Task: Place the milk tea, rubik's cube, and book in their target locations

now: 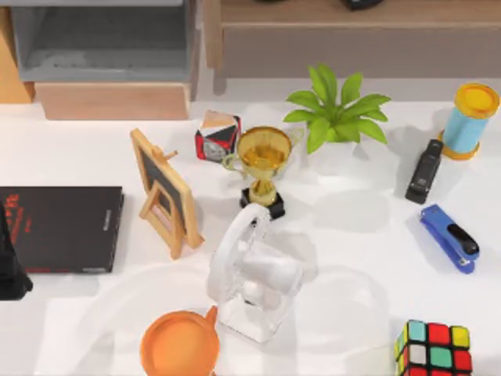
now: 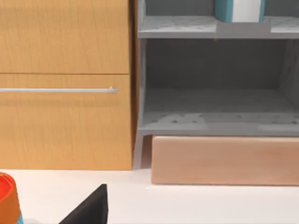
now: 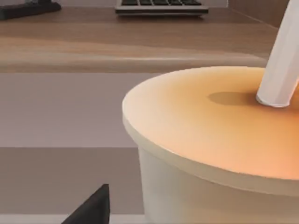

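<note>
The milk tea (image 3: 219, 140), a cream cup with a pale orange lid and a white straw, sits very close in the right wrist view, beside a dark part of my right gripper (image 3: 91, 207). From above, an orange mug (image 1: 178, 345) is at the table's front edge. The rubik's cube (image 1: 434, 350) rests at the front right corner. The light blue book (image 2: 239, 9) stands on the upper level of the grey shelf (image 2: 215, 123). My left gripper (image 2: 91, 207) faces that shelf from a distance, and my left arm (image 1: 12, 266) is at the table's left edge.
A black book (image 1: 63, 229) lies at the left. A small easel board (image 1: 166, 192), a faceted block (image 1: 218, 135), a gold trophy (image 1: 264, 164) and a white fan-like device (image 1: 252, 274) stand mid-table. A plant (image 1: 337, 113), a blue cylinder (image 1: 470, 121) and two staplers (image 1: 424, 171) (image 1: 448, 236) stand at the right.
</note>
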Robot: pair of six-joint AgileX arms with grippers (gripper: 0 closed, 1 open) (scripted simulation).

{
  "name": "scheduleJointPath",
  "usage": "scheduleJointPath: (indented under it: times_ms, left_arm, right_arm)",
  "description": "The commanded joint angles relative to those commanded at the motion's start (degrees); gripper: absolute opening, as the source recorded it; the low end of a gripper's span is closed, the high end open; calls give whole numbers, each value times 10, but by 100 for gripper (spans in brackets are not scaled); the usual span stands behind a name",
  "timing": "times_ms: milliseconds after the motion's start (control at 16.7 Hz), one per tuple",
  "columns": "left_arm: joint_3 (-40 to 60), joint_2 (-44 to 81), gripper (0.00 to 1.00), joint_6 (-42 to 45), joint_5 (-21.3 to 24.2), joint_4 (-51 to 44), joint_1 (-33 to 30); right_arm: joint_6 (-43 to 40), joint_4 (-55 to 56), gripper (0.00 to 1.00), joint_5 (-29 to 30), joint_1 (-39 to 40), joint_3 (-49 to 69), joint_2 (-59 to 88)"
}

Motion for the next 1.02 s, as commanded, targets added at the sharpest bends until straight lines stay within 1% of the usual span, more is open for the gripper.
scheduleJointPath:
  times_ms: [120, 420, 840, 1020]
  left_arm:
    - [0, 0, 100, 0, 0, 0, 0]
    - [0, 0, 100, 0, 0, 0, 0]
    - [0, 0, 100, 0, 0, 0, 0]
    - [0, 0, 100, 0, 0, 0, 0]
  right_arm:
    - [0, 11, 100, -6, -8, -18, -9]
    - [0, 9, 100, -6, -5, -18, -9]
    - [2, -79, 100, -24, -21, -49, -132]
    - [2, -87, 100, -25, -23, -52, -141]
